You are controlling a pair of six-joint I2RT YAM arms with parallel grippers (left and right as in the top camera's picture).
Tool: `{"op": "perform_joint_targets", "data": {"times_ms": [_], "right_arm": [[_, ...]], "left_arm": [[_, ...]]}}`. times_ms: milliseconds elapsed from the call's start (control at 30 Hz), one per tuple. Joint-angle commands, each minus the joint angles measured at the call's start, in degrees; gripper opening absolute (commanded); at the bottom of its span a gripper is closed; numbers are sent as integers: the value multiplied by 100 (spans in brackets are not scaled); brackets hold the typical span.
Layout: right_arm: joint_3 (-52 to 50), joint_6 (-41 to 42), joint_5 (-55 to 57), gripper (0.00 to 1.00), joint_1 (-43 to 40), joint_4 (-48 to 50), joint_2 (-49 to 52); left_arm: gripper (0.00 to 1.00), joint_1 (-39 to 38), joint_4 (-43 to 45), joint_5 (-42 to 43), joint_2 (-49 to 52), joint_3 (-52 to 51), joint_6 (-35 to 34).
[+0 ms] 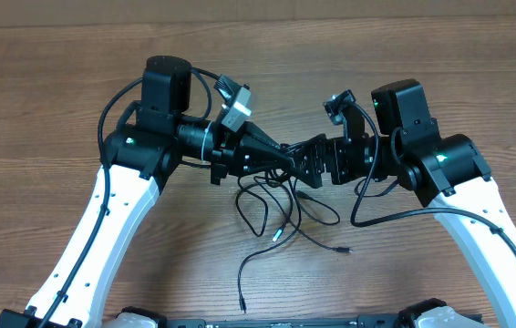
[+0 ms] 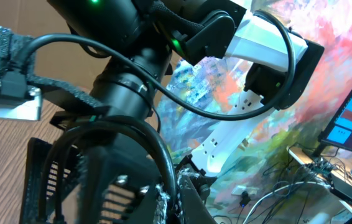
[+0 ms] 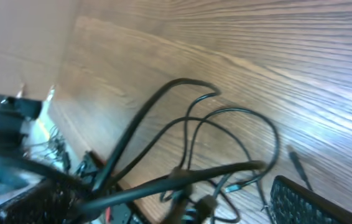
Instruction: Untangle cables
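Note:
Several thin black cables (image 1: 272, 205) hang in tangled loops from the point where my two grippers meet, and trail onto the wooden table. Loose plug ends lie at the front (image 1: 242, 305) and right (image 1: 345, 250). My left gripper (image 1: 293, 157) points right, its fingers closed to a narrow tip on a strand; in the left wrist view its fingers (image 2: 179, 199) pinch a black cord. My right gripper (image 1: 317, 162) faces it, fingers spread wide. In the blurred right wrist view the cables (image 3: 226, 115) cross between its fingers (image 3: 163, 205).
The wooden table (image 1: 440, 55) spreads all round. The thicker black arm cable (image 1: 386, 219) loops through the air to the right of the tangle. The right arm's body (image 2: 132, 81) fills most of the left wrist view.

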Motion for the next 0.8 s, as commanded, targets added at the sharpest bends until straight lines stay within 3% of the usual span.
{"op": "perform_joint_targets", "data": {"times_ms": [0,433,767], "right_arm": [[13,282,710,100,24,39,17],[-13,841,2590,100,13,-330,83],[-13,841,2745,100,9,-551,435]], "left_arm": [[4,-109,61,219,-153,81,103],[4,-155,852,219,-225,83,-909],[4,111,2039,219,-614,83,-2218]]}}
